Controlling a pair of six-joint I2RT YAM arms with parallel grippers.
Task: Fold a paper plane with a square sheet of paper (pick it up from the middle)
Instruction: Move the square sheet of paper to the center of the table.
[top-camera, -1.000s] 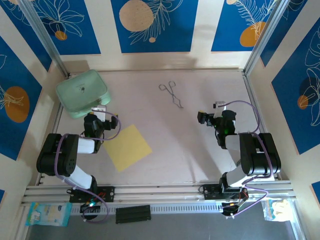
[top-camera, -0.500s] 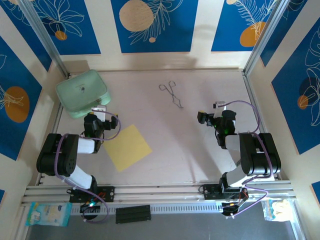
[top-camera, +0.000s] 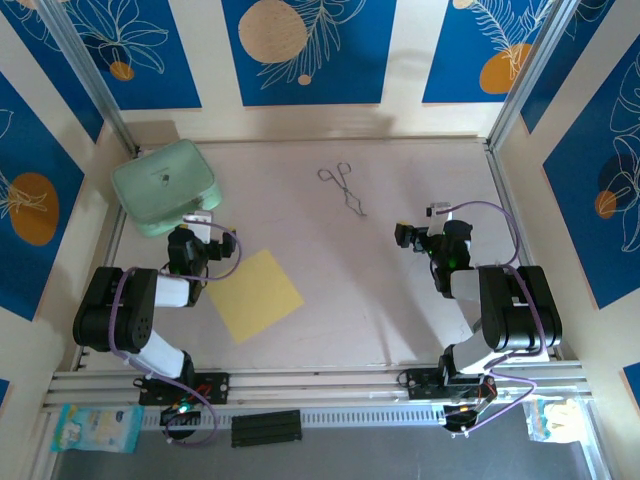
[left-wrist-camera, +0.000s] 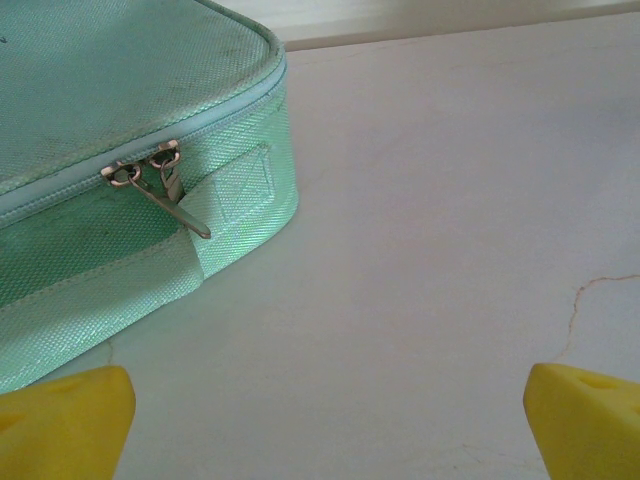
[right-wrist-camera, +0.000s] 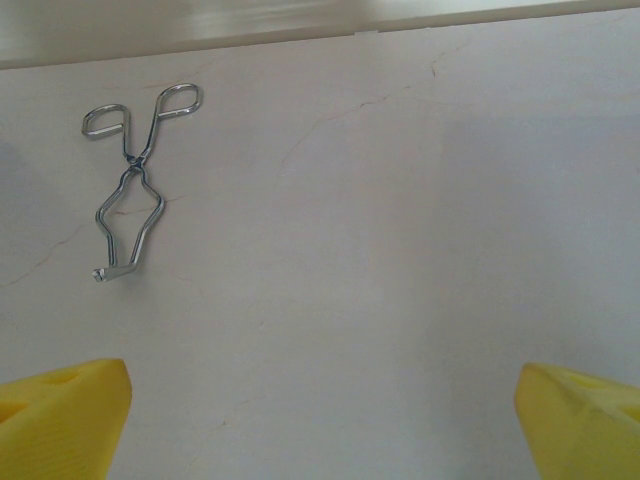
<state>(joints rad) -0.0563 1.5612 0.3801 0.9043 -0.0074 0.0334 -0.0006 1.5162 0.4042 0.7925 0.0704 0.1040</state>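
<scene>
Seen from above, the yellow sheet of paper (top-camera: 255, 295) lies flat on the table (top-camera: 390, 320) left of the middle, toward the front, just beside the left tool (top-camera: 196, 222). A green case (top-camera: 165, 186) sits in the far left corner and metal tongs (top-camera: 343, 187) lie near the far edge. The left wrist camera adds the case's zip pulls (left-wrist-camera: 150, 180) and that tool's yellow fingers (left-wrist-camera: 60, 420), spread wide and empty, while the right wrist camera shows the right tool (right-wrist-camera: 320, 410) equally spread and empty, tongs lying ahead.
</scene>
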